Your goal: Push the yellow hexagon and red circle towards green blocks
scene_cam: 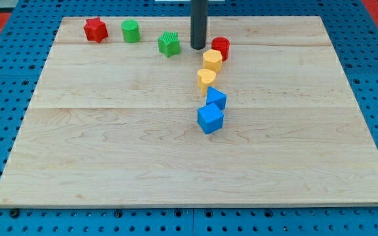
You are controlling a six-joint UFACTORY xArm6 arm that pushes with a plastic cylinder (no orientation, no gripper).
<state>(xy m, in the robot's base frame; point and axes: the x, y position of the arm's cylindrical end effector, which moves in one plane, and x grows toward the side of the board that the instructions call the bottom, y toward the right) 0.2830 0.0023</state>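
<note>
The yellow hexagon point(212, 60) lies near the view's top centre, touching the red circle point(221, 48) just up and right of it. My tip point(197, 47) stands just left of the red circle and above the hexagon. The green star-shaped block point(168, 44) lies a short way left of my tip. The green cylinder point(130, 31) sits further left near the top edge.
A red star-shaped block point(95, 29) lies at the top left. A second yellow block point(206, 79) sits just below the hexagon. Two blue blocks point(216, 98) point(210, 118) lie below that. The wooden board point(77, 164) rests on a blue pegboard.
</note>
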